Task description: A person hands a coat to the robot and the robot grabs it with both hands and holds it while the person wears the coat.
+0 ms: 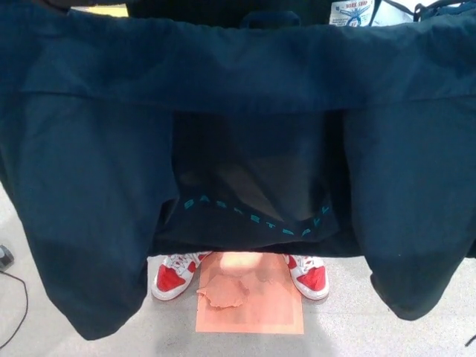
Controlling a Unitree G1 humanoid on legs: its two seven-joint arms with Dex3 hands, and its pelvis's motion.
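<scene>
Pale grey speckled floor (357,327), black cable (16,316) at left, even indoor light

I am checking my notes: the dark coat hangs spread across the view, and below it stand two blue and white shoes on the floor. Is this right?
Not quite. The head view shows the dark coat spread across the picture, but the shoes below it are red and white, not blue and white. They do stand on the floor.

2 red-white sneakers (175,275), black cable (16,312)
</scene>
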